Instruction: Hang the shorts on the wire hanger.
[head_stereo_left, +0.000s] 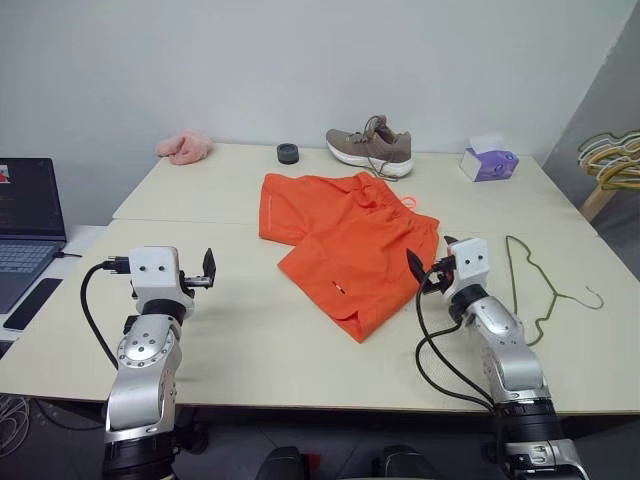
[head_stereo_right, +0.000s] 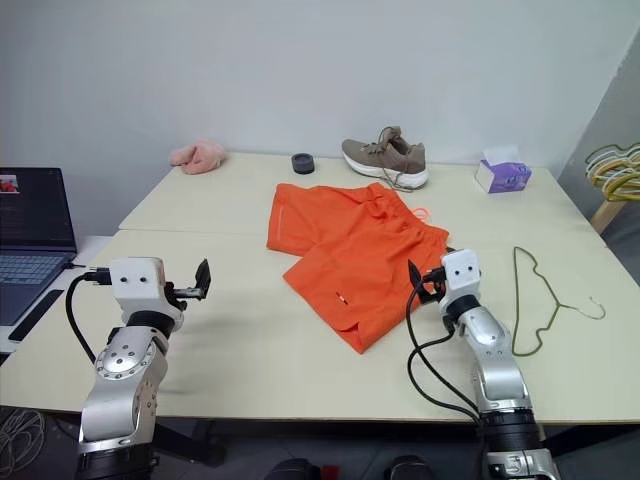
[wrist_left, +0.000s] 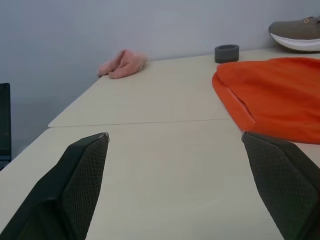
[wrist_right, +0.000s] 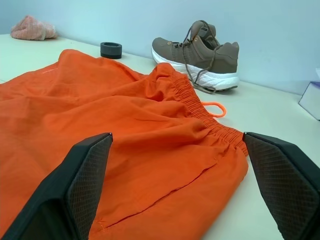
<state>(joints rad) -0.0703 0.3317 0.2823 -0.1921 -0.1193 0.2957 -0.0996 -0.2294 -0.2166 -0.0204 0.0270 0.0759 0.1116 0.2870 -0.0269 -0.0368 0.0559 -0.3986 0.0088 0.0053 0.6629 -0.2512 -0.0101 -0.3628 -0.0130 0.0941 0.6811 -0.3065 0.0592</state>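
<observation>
Right claw (head_stereo_left: 432, 263) agape beside shorts (head_stereo_left: 345, 245); wire hanger (head_stereo_left: 540, 285) near.

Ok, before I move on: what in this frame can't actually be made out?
- Shorts: the underside and whatever lies beneath are hidden by their own fabric.
- Bunch of hangers: cut off by the head view's right edge.
- Laptop: cut by the left edge; screen content too small to read.
- Tissue box: clipped by the right wrist view's edge.
</observation>
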